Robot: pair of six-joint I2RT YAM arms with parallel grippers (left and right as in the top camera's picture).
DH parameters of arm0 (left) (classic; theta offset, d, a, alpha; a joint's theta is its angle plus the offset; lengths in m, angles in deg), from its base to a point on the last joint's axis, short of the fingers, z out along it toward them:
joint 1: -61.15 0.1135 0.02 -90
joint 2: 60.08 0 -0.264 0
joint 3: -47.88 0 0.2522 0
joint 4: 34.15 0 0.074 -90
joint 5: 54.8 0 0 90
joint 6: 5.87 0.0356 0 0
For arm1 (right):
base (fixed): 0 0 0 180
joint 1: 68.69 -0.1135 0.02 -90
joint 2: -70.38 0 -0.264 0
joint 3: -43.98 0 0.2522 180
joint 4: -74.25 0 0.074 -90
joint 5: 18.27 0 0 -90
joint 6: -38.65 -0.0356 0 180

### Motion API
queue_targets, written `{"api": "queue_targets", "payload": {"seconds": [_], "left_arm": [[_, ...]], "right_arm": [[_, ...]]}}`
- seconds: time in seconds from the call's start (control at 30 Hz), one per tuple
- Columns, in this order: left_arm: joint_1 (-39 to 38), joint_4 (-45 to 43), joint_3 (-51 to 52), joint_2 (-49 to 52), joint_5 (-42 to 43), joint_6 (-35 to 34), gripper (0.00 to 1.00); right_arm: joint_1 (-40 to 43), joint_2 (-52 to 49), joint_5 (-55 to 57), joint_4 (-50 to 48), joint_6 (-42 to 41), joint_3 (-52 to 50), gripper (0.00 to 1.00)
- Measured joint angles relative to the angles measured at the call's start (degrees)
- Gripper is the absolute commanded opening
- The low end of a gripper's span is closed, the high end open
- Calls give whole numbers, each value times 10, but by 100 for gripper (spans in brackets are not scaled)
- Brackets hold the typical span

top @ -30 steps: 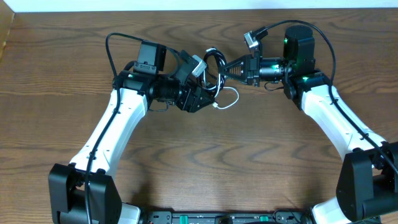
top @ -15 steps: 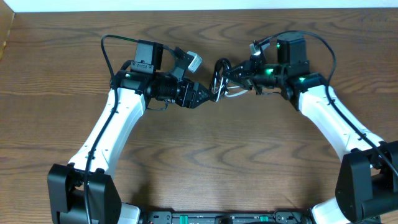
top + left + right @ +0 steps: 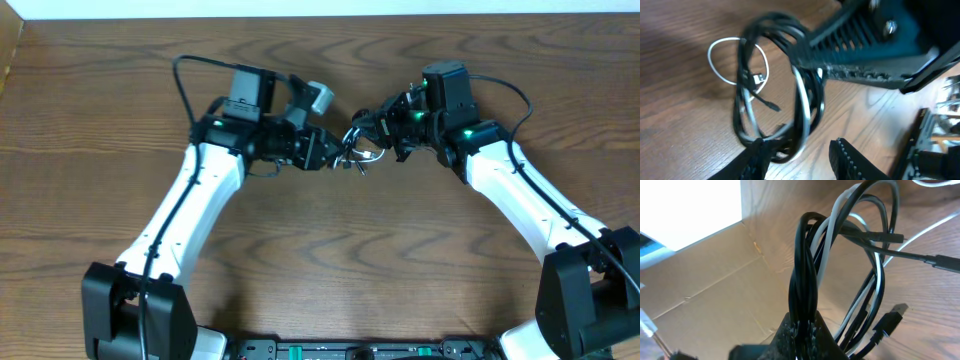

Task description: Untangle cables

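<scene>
The cables (image 3: 357, 150) are a small coil of black cords and one white cord, hanging well above the table between both arms. My right gripper (image 3: 364, 126) is shut on the top of the coil; the right wrist view shows several black strands (image 3: 804, 270) clamped in my right gripper (image 3: 803, 326), with the white cord (image 3: 840, 207) and a black plug (image 3: 891, 313) hanging free. My left gripper (image 3: 800, 145) is open low at the coil (image 3: 805, 100). The bottom loop rests against the left finger (image 3: 757, 160), apart from the other finger (image 3: 852, 160). A white loop (image 3: 720, 45) hangs above the wood.
A cardboard box edge (image 3: 8, 50) sits at the table's far left and fills the background of the right wrist view (image 3: 715, 280). Thick black arm wires (image 3: 185, 80) arch over both wrists. Bare wood table (image 3: 350, 260) stretches toward the front.
My right arm has come down and turned with the coil in its grip. My left gripper has barely moved, and its jaws have narrowed. The white loop was drawn in.
</scene>
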Motion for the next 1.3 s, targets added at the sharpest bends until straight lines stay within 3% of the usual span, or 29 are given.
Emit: {"api": "queue_targets", "payload": {"seconds": [0.5, 1.3], "left_arm": [[-21, 4, 0, 0, -100, -9, 26], [-45, -37, 0, 5, -129, -22, 27]], "right_arm": [[9, 0, 3, -15, -29, 0, 1], [11, 0, 6, -27, -33, 0, 1]]}}
